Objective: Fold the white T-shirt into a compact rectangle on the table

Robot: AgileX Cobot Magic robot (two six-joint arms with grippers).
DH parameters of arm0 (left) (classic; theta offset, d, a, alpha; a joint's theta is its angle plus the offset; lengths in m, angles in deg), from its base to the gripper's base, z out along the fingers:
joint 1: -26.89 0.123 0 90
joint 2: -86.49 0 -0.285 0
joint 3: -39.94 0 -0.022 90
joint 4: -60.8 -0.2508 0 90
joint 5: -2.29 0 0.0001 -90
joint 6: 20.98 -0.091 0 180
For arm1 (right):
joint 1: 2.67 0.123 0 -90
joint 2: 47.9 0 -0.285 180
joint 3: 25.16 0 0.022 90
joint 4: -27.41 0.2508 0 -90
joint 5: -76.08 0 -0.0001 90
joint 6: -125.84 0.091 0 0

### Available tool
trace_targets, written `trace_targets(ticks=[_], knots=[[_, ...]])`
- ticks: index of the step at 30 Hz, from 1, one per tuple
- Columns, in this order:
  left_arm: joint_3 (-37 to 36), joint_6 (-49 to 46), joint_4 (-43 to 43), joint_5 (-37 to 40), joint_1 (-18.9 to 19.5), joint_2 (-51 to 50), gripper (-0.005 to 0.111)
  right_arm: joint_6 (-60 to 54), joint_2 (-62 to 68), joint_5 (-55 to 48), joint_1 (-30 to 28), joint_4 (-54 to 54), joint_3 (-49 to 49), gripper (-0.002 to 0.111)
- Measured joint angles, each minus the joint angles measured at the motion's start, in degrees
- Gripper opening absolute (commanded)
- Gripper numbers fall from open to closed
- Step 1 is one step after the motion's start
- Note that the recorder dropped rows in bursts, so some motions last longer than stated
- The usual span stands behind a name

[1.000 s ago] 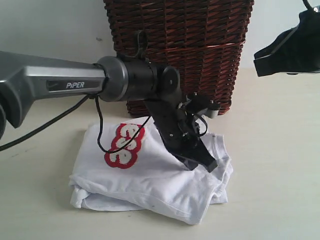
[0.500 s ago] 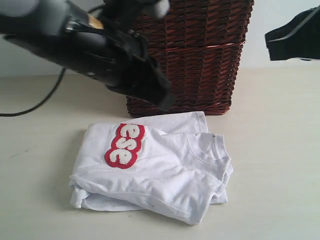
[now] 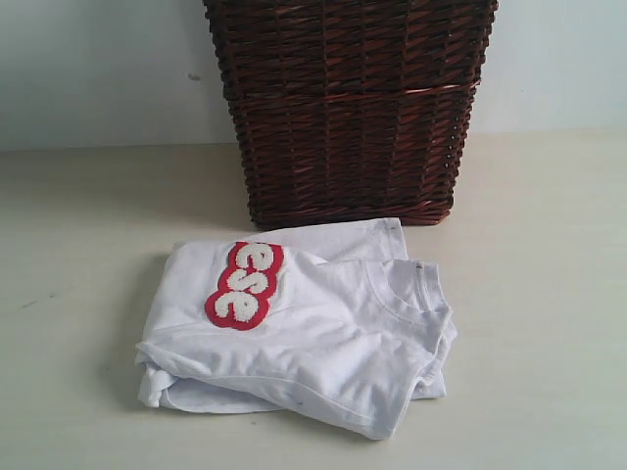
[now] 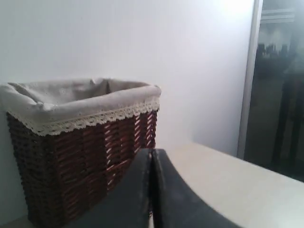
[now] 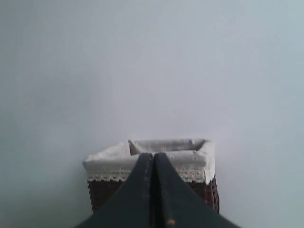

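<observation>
Nearest us in the exterior view, the white T-shirt (image 3: 304, 343) lies on the table (image 3: 549, 323) as a folded, slightly lumpy rectangle, with its layers bunched along the 6 o'clock edge. We see its ribbed collar (image 3: 404, 294) toward 3 o'clock and the red patch (image 3: 245, 284) with fuzzy white letters toward 10 o'clock. Just beyond, at the shirt's 12 o'clock, stands the dark wicker basket (image 3: 353, 108); whether the two touch we cannot tell. Behind the basket is a pale wall (image 3: 98, 69).

From the wrist cameras we find the left gripper (image 4: 152, 154) clenched, its fingers pressed flat together on nothing, and the right gripper (image 5: 153, 156) clenched the same way. Beyond each sits the basket's lace-trimmed liner (image 4: 80, 102).
</observation>
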Motion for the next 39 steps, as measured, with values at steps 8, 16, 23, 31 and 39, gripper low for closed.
trace_targets(ticks=[8,16,23,31,39], knots=[[-11.09,1.11,2.50,-8.28,0.00,21.86,0.000,0.12,-4.29,0.38,0.00,0.12,-2.89,0.000],[-15.90,2.70,3.18,-11.54,0.00,29.65,0.000,0.23,-4.29,0.15,0.00,0.12,-2.89,0.000],[-16.06,2.94,3.18,-10.83,0.00,29.70,0.000,0.23,-4.29,0.15,0.00,0.12,-2.89,0.000],[-16.06,2.94,3.27,-10.83,0.00,29.70,0.000,0.23,-4.29,0.15,0.00,0.12,-2.89,0.000],[-16.06,2.94,3.27,-10.83,0.00,29.70,0.000,0.23,-4.29,0.15,0.00,0.12,-2.89,0.000]])
